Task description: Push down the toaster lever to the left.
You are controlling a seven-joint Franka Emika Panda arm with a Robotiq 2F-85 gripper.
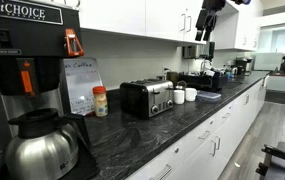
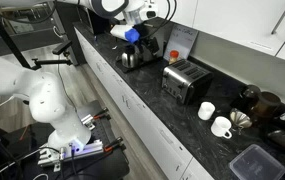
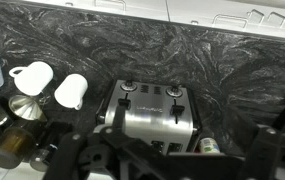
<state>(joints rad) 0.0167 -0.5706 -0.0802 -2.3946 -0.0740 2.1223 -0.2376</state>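
The toaster [image 3: 149, 118] is a black box with a shiny chrome end face. It stands on the dark marbled counter [image 3: 232, 70]. Two dark levers show on that face, one on the picture's left [image 3: 128, 101] and one on the right [image 3: 175, 104]. The toaster also shows in both exterior views [image 1: 147, 97] [image 2: 185, 80]. My gripper [image 3: 177, 165] hangs high above the toaster and touches nothing. Its dark fingers are spread wide at the bottom of the wrist view, and nothing is between them. In an exterior view the gripper [image 1: 206, 22] is up by the wall cabinets.
Two white mugs [image 3: 32, 77] [image 3: 72, 91] stand beside the toaster. A small bottle [image 3: 209, 146] stands at its other side. A big black coffee machine [image 1: 22, 60] with a steel carafe [image 1: 42, 145] is further along the counter. White wall cabinets [image 1: 152, 15] hang above.
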